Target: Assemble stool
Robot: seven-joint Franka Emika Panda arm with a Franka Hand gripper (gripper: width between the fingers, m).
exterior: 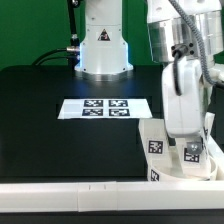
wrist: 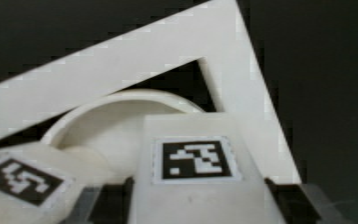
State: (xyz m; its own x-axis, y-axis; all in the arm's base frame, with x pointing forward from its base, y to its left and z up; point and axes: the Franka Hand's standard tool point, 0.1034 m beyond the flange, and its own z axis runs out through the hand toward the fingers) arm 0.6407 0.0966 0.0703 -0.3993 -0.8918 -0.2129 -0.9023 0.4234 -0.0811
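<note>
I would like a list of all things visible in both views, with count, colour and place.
Table: one, black top, fills the exterior view.
Marker board: one, white with black tags, flat at the table's middle.
Rail: one, white, along the table's near edge.
Stool parts: count unclear, white with tags, at the exterior view's lower right under the gripper; the wrist view shows a leg and the round seat.
Robot base: one, white, behind the board.
Gripper: one, white, down on a leg.
</note>
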